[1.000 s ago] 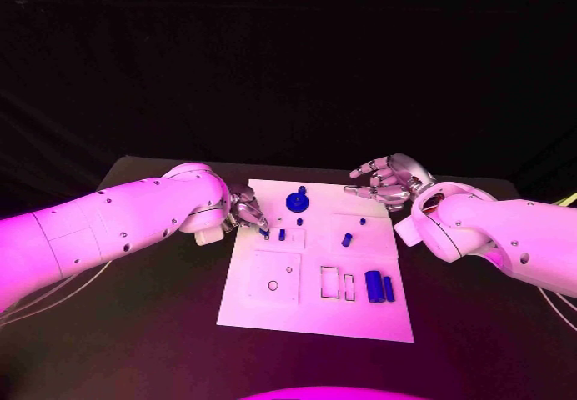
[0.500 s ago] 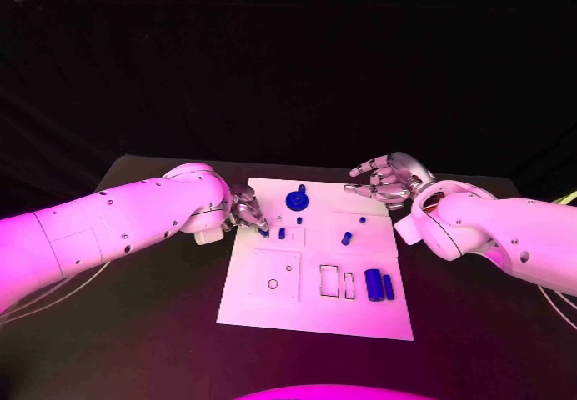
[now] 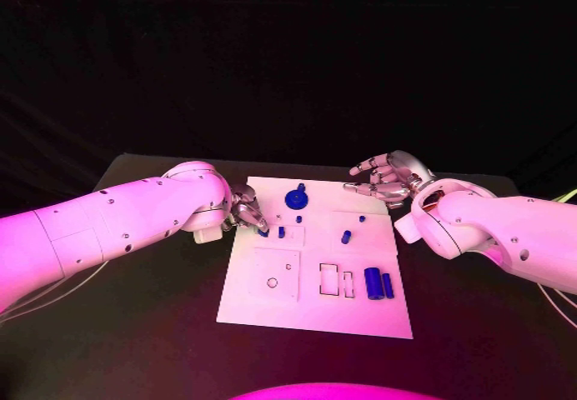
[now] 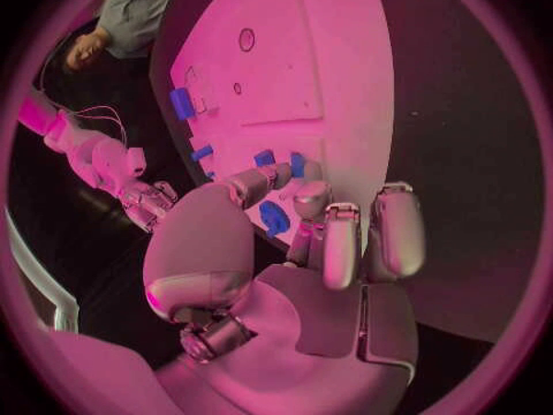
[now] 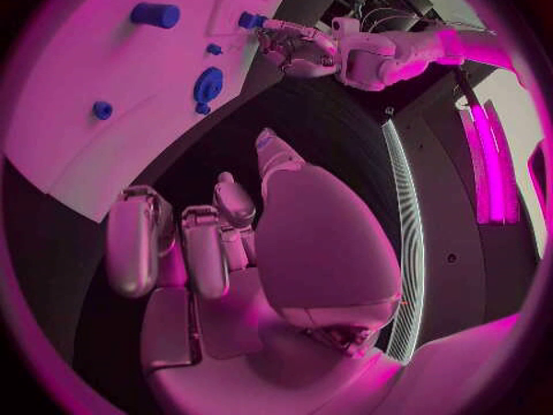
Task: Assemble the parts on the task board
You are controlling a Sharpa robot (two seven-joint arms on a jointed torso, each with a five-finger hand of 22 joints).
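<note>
Head view shows left hand [image 3: 245,208] fingertips just beyond its wrist; right hand [image 3: 387,177] fingers apart.

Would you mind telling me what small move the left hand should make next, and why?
Probably a slight opening of the fingers to let go of the small blue part at the task board's left edge. The left hand hangs right over that part, fingertips pointing down at it, apparently holding it, while the right hand hovers open past the board's far right corner.
</note>
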